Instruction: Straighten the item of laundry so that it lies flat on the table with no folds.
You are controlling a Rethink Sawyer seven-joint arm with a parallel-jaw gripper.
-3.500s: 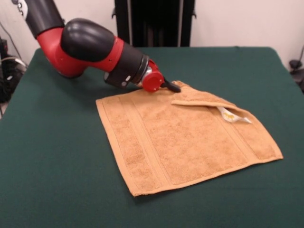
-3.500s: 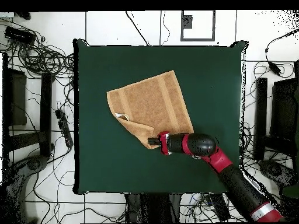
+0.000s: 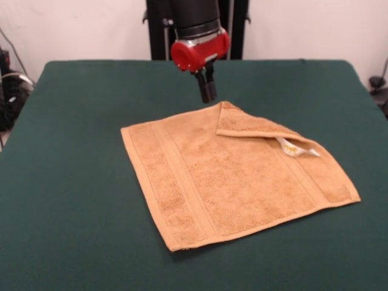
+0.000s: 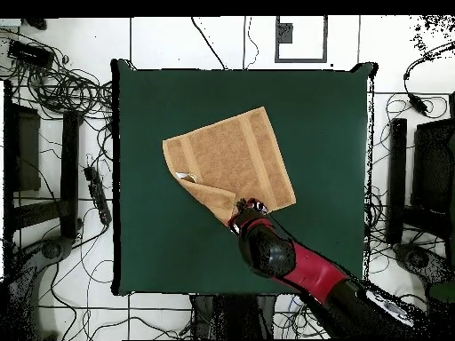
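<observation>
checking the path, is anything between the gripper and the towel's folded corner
No. In the front view the gripper hangs just above the towel at its folded corner, nothing between.

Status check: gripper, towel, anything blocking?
Gripper hovering at towel's far corner. Towel mostly flat, one corner folded over. Table unobstructed.

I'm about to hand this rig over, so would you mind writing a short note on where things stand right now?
Gripper: hangs at the towel's far corner in the front view, right by the folded flap. It is shut.

Towel: lies near the middle of the table, mostly spread out. One corner is folded over onto the top, forming a triangular flap, with the white care tag sticking out from under its edge.

Done: most of the towel is flat.

Left: turn the flap back out so that corner lies flat, then check for leftover folds.
</observation>
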